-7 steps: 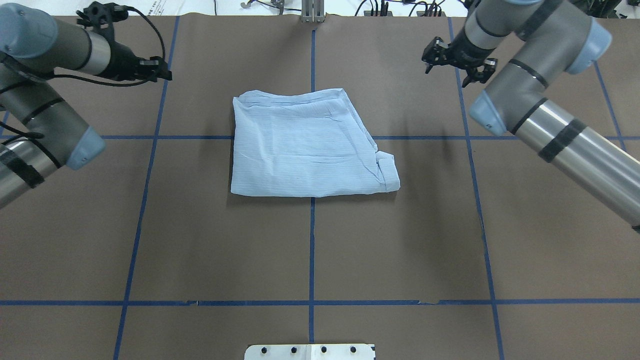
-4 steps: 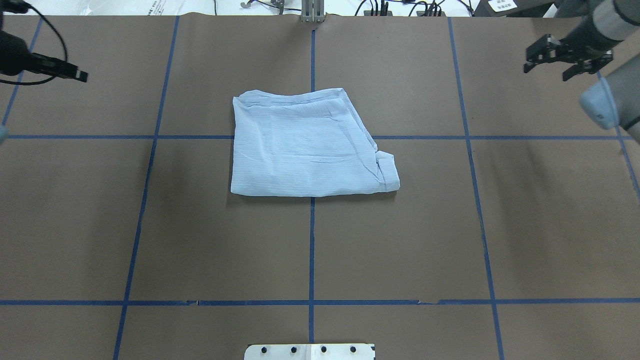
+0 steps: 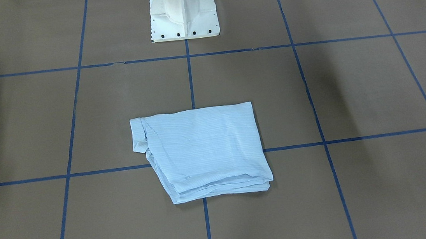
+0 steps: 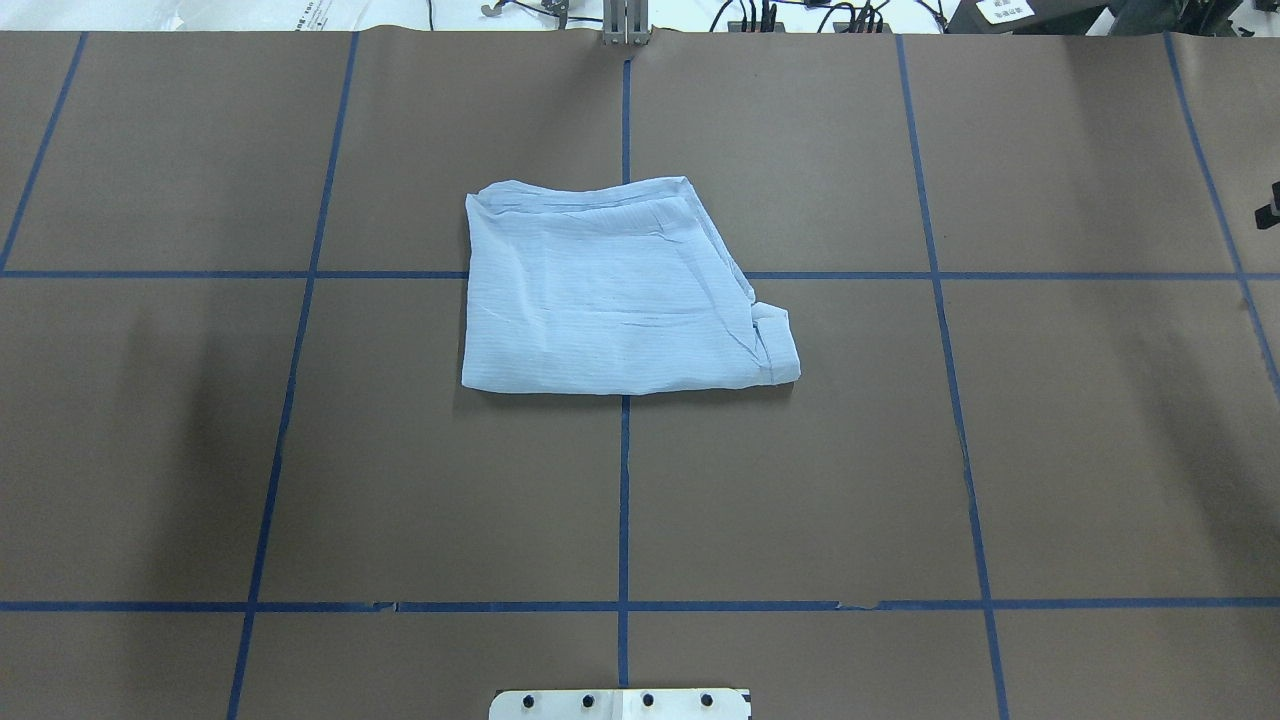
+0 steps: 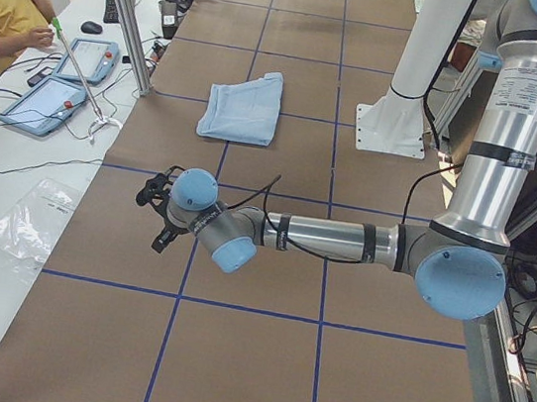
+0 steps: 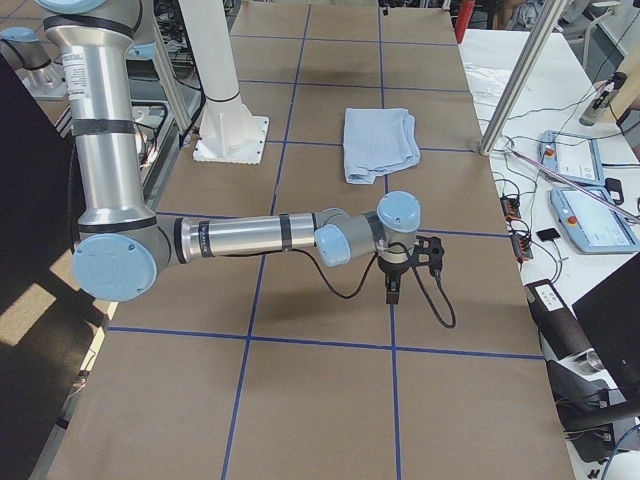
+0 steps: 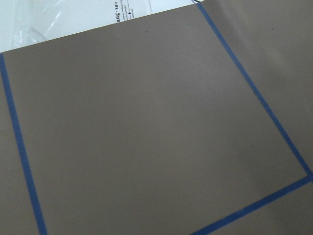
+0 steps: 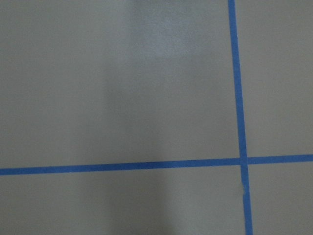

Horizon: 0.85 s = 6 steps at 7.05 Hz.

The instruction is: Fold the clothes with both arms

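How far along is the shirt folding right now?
Done: the shirt lies folded flat on the table. In hand: nothing; the left arm and right arm sit at its ends, apart from the shirt. Left: perhaps tucking the small flap at one corner.

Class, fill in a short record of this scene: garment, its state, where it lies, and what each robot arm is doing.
garment: light-blue shirt
state: folded into a compact stack, lying flat
location: brown table, across the centre blue tape line
left arm: well apart from the shirt, holding nothing
right arm: well apart from the shirt, holding nothing
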{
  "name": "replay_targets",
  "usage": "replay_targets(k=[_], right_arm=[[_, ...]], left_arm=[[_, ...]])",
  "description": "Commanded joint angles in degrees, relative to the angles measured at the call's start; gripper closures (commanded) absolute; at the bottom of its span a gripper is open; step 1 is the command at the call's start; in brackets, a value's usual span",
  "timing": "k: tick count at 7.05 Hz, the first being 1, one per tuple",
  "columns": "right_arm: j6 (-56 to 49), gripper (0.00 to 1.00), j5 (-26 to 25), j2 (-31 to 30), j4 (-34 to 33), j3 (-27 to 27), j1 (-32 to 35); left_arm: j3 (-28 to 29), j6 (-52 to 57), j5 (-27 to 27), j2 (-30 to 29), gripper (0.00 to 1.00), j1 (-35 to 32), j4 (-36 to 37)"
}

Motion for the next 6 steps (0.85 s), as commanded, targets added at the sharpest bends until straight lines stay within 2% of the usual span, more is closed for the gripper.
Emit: replay_targets(k=[1,2,3,4,6], right_arm=[[-1.25,0.00,0.00,-1.59,-0.26,0.55,0.56],[-2.55,0.00,-0.09,-1.51,-2.53,0.64,0.73],[-6.57,0.00,0.00,-1.59,-5.42,1.16,1.69],[-10.26,0.00,-0.17,-1.51,-8.58,2.04,2.31],[-15.99,0.00,-0.79,-1.77,-12.56,3.10,3.28]], left_arm=[[-2.74,3.69,-0.95,0.63,0.00,-3.65,9.57],[-8.77,4.07,-1.13,0.64,0.00,-4.62,22.68],[-13.61,5.90,-0.96,2.72,0.00,-4.71,29.43],[-17.84,6.09,-0.87,8.57,0.00,-4.80,29.50],[-19.90,6.00,-0.52,10.39,0.00,-4.72,29.41]])
